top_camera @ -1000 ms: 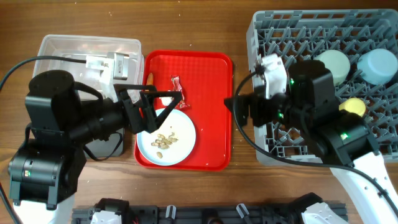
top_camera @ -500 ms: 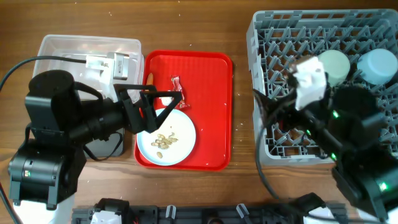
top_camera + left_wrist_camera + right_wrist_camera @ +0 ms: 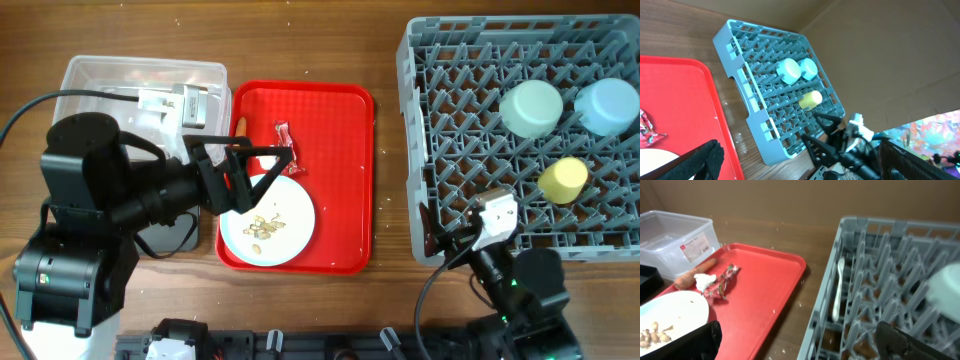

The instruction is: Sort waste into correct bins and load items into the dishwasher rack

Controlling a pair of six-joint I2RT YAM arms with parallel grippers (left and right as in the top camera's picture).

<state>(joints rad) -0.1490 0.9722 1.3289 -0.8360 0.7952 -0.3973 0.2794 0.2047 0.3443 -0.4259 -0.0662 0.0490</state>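
The left claw, fingers spread wide and gripping nothing, hangs over the left half of the red tray, above the far-left edge of the pale blue plate. Beige food scraps lie scattered on the plate. Just beyond the fingertips, a red candy wrapper rests on the tray. From the right wrist view, a crumpled white tissue lies against it, and a carrot piece lies along the tray's left rim.

To the left of the tray stands the clear tub. The black tray sits nearer the robot, largely hidden beneath the left arm.

The right claw, its fingers also set well apart and holding nothing, sits low at the near-left corner of the dishwasher rack, looking across rack and tray. A white spoon lies lengthwise in the rack's row of pegs beside its left wall.

Deeper in the rack, the pale green bowl and pale blue bowl sit side by side near the far-right corner, with the yellow cup just nearer, on its side among the pegs. Bare wooden tabletop separates tray and rack.
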